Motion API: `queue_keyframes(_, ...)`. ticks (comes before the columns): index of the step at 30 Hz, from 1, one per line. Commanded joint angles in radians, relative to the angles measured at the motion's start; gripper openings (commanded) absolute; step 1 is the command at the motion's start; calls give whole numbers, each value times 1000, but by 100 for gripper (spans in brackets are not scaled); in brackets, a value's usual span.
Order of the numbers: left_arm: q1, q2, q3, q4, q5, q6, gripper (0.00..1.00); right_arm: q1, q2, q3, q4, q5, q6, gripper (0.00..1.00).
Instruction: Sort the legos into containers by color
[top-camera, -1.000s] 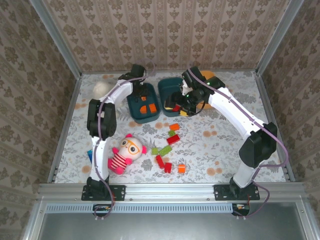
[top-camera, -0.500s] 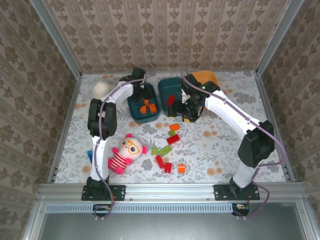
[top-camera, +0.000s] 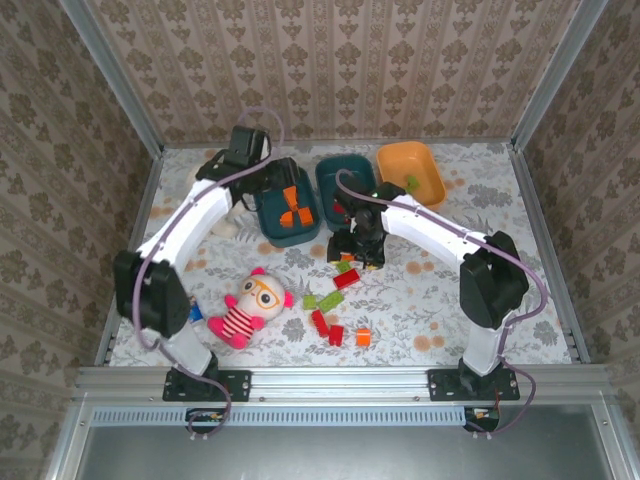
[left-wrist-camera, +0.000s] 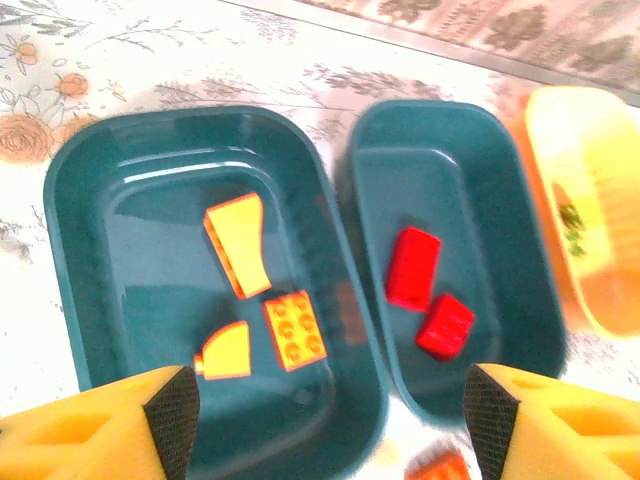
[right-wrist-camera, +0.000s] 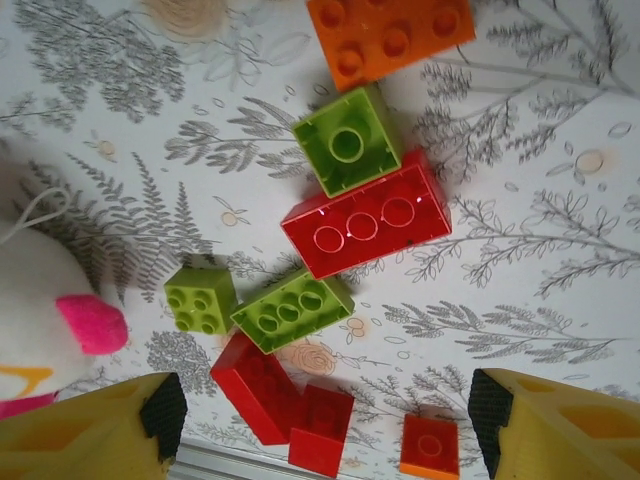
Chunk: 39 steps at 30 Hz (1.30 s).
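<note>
You have three orange bricks (left-wrist-camera: 240, 245) lying flat in the left teal bin (left-wrist-camera: 90, 230) and two red bricks (left-wrist-camera: 412, 265) in the middle teal bin (left-wrist-camera: 500, 200) beside it. A green piece (top-camera: 411, 183) sits in the orange bin (top-camera: 420, 160) at upper right. The loose bricks (right-wrist-camera: 365, 225), red, green and orange, lie scattered just below the bins, near frame centre.
</note>
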Motion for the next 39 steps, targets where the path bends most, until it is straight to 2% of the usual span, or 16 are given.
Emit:
queue_keyframes(1, -83, -137, -164, 60, -26, -23, 74, 14, 6, -93, 98, -12, 237, 78)
queue_keyframes(4, -146, -290, -329, 111, -30, -59, 73, 29, 11, -136, 180, -1, 346, 78)
queue_keyframes(9, -214, -524, -534, 112, -10, -124, 72, 46, 73, -106, 203, 14, 456, 78)
queue_keyframes(15, -231, -757, -643, -15, -29, -158, 72, 61, 119, -116, 214, 28, 546, 73)
queue_keyframes(18, -231, -830, -665, -60, -45, -164, 73, 61, 129, -138, 260, 28, 570, 67)
queue_keyframes(29, -231, -859, -653, -88, -38, -157, 73, 60, 194, -121, 246, 86, 601, 56)
queue_keyframes(32, -230, -847, -644, -90, -31, -148, 72, 58, 193, -131, 260, 98, 610, 46)
queue_keyframes(35, -231, -836, -645, -84, -18, -144, 72, 58, 169, -129, 247, 110, 617, 42)
queue_keyframes(39, -232, -819, -648, -68, -4, -146, 72, 54, 79, -165, 214, 106, 654, 33)
